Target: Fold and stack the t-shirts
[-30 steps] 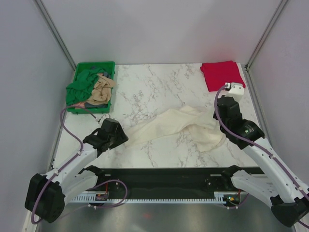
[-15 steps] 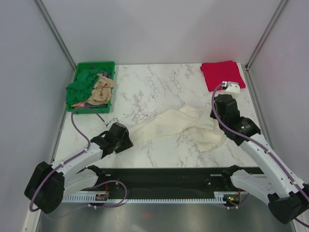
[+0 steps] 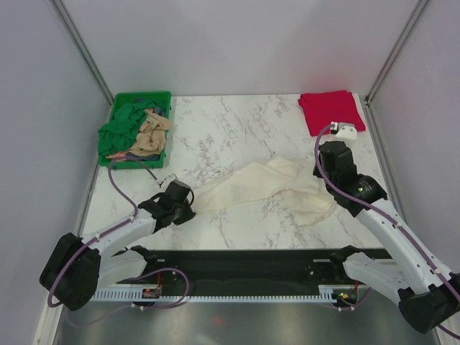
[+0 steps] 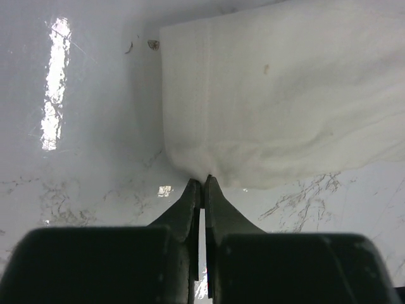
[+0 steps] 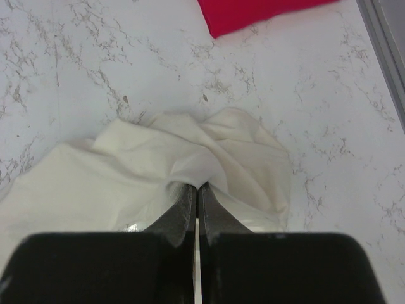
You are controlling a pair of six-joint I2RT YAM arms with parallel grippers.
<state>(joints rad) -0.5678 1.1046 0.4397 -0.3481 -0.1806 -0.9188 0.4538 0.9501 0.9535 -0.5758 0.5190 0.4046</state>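
A cream-white t-shirt lies rumpled across the middle of the marble table. My left gripper is shut on its left hem, pinching the cloth edge between the fingertips. My right gripper is shut on a fold of the same t-shirt near its right end. A bright red t-shirt lies folded at the back right corner, its edge also showing in the right wrist view. Tan and dark green t-shirts lie piled in the crate.
A green plastic crate stands at the back left of the table. Grey walls with metal posts close in the sides and back. A black rail runs along the near edge between the arm bases.
My left arm has slid right to the cream-white t-shirt's left hem and its gripper has shut on the cloth. The right arm has shifted slightly left, still gripping.
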